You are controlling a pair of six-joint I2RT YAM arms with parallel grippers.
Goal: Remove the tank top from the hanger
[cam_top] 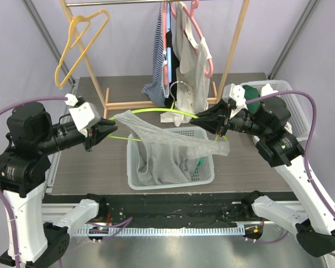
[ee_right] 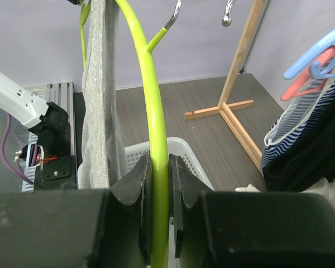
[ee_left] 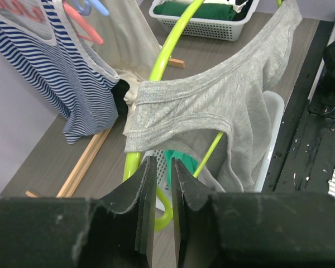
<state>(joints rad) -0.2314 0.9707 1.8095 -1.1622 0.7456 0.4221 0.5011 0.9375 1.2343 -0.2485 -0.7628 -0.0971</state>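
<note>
Grey tank top [ee_left: 212, 106] drapes hanger [ee_right: 154, 111] (clamped by right claw [ee_right: 159, 163]; left claw [ee_left: 161, 163] near-closed).

— How is the light?
— Bright and even, coming from above. The basket [cam_top: 132, 177] casts only a soft shadow on the table [cam_top: 89, 162].
— Any glare?
— The metal strip [cam_top: 173, 245] at the near edge is washed pale, and the hanger [ee_right: 156, 128] has a glossy streak.
— Focus?
— The top view is sharp. In the wrist views, the left fingers [ee_left: 139, 206] and right fingers [ee_right: 135, 190] are fairly sharp.
</note>
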